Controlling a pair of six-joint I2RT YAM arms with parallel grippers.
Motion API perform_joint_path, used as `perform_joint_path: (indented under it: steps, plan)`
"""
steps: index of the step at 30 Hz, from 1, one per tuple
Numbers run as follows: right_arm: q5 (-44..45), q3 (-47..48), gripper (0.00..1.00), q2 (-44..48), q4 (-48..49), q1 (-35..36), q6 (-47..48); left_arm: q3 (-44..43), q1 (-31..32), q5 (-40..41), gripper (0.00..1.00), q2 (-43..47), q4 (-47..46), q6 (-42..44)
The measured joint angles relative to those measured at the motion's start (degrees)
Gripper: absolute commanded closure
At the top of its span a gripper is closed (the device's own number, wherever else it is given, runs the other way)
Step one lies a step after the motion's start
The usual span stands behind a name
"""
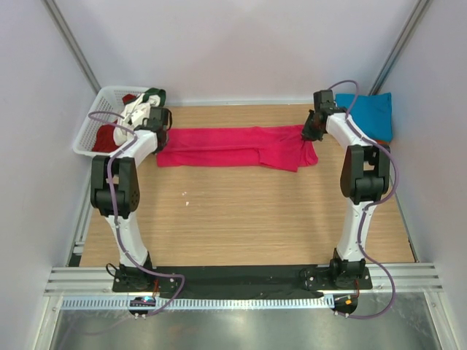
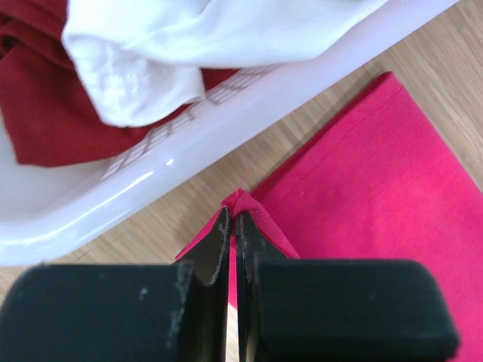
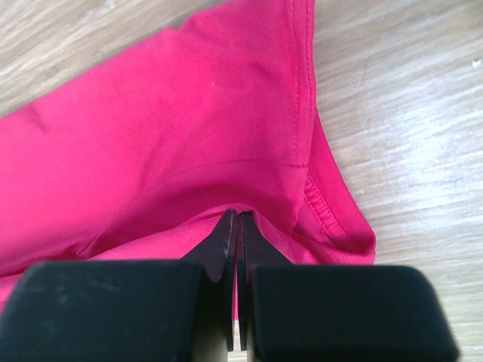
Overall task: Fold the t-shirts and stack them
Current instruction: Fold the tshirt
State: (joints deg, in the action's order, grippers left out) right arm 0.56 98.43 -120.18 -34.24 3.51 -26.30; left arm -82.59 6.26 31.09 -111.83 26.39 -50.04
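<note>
A magenta-pink t-shirt (image 1: 233,148) lies stretched in a long band across the far part of the table. My left gripper (image 1: 159,135) is shut on its left corner (image 2: 240,202), pinching a small peak of cloth next to the basket. At the other end my right gripper (image 1: 311,134) is shut on a fold of the same shirt (image 3: 189,136) near the collar hem (image 3: 324,207). A teal-blue t-shirt (image 1: 368,113) lies folded at the far right corner. White (image 2: 226,38) and dark red (image 2: 38,113) shirts fill the basket.
The white lattice basket (image 1: 93,120) stands at the far left corner, its rim (image 2: 249,105) just beyond my left fingertips. Grey walls enclose the table on three sides. Bare wooden tabletop (image 1: 241,219) lies between the shirt and the arm bases.
</note>
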Motion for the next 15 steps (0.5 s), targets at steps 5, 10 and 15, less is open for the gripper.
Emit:
perform_joint_path:
  steps: [5, 10, 15]
  plan:
    - [0.2, 4.1, 0.99, -2.1, -0.5, -0.1, 0.9, -2.6, 0.0, 0.4, 1.0, -2.8, -0.3, 1.2]
    - [0.2, 6.2, 0.99, -4.2, -0.7, -0.7, 1.1, -4.9, 0.2, 0.5, 1.0, -5.4, -0.4, 2.4]
    - [0.2, 7.4, 0.99, -6.7, -0.6, -1.1, 1.1, -6.7, 0.3, 0.7, 1.0, -7.4, -0.4, 2.8]
